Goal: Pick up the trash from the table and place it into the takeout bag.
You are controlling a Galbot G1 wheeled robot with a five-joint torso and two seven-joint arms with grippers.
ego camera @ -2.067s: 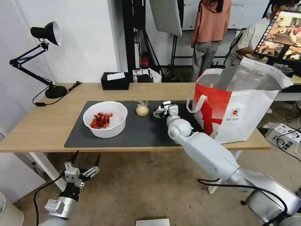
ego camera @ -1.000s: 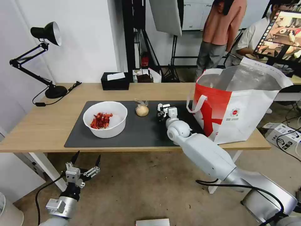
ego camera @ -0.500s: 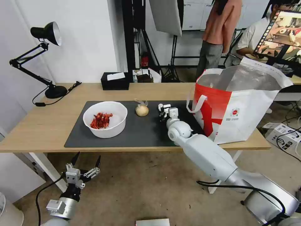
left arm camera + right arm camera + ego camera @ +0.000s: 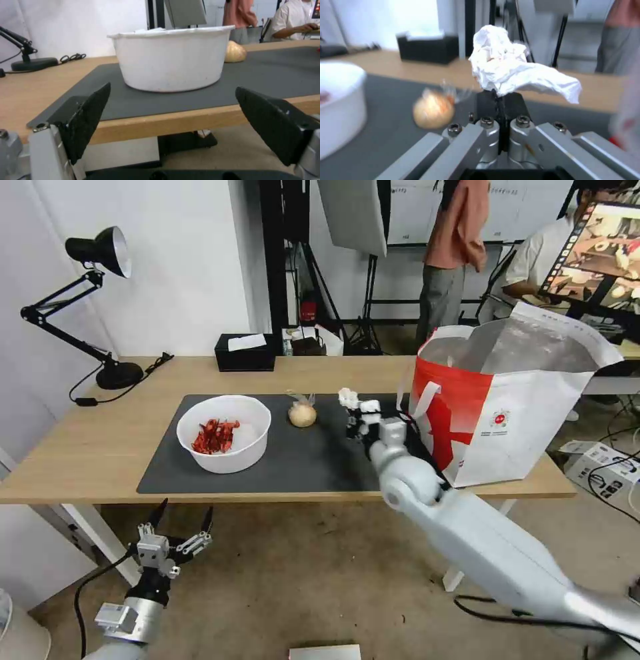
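My right gripper (image 4: 352, 415) is shut on a crumpled white tissue (image 4: 506, 70), lifted a little above the dark grey mat (image 4: 300, 460), just left of the takeout bag (image 4: 513, 400). The tissue (image 4: 347, 397) sticks up from the fingers. A white bowl of red scraps (image 4: 223, 432) sits on the mat's left part, and the knotted clear bag with a tan ball (image 4: 302, 413) lies between the bowl and the gripper. The bowl (image 4: 170, 60) and tan ball (image 4: 234, 51) also face my left gripper (image 4: 183, 519), which hangs open below the table's front edge.
A black desk lamp (image 4: 100, 253) stands at the table's back left and a black box with a white sheet (image 4: 245, 352) at the back middle. The light-wood table (image 4: 80, 447) is bare left of the mat. One person stands and another sits behind the bag.
My right gripper has closed on the tissue and raised it off the mat, and the arm has swung toward the near right. The left arm has stayed put.
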